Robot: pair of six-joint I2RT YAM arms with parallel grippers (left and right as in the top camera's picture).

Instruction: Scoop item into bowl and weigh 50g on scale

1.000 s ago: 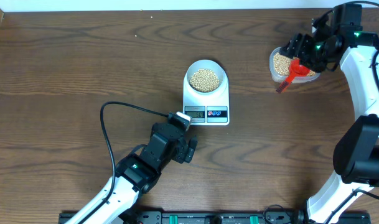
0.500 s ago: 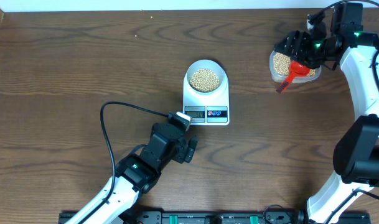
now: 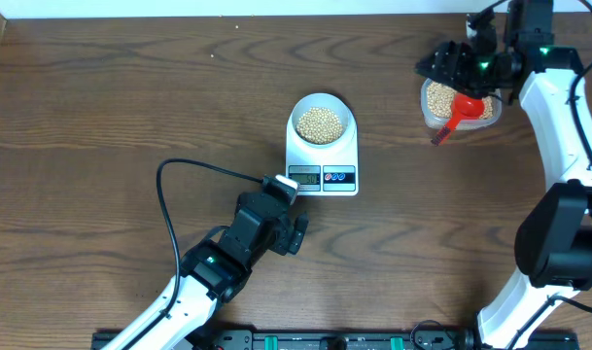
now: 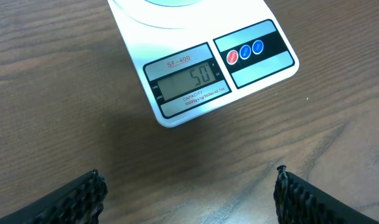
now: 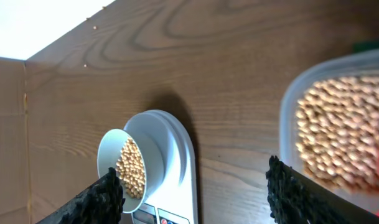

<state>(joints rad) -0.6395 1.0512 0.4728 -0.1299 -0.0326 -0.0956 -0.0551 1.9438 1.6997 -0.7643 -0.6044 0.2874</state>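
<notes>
The white bowl (image 3: 322, 122) holds tan-yellow beans (image 3: 321, 124) and sits on the white scale (image 3: 324, 165). In the left wrist view the scale's display (image 4: 186, 81) reads 50. The bowl (image 5: 124, 163) and scale (image 5: 173, 158) also show in the right wrist view. My left gripper (image 3: 294, 216) is open and empty, low over the table just in front of the scale. My right gripper (image 3: 443, 64) is open and empty, raised at the clear tub's (image 3: 458, 102) far left edge. A red scoop (image 3: 456, 112) rests in the tub of beans, its handle sticking out over the rim.
A black cable (image 3: 193, 175) loops across the table left of my left arm. The tub of beans (image 5: 345, 130) fills the right of the right wrist view. The table's far edge meets a white wall (image 5: 33, 25).
My right gripper has moved up and to the left, away from the red scoop, which stays in the tub. The left arm has not moved.
</notes>
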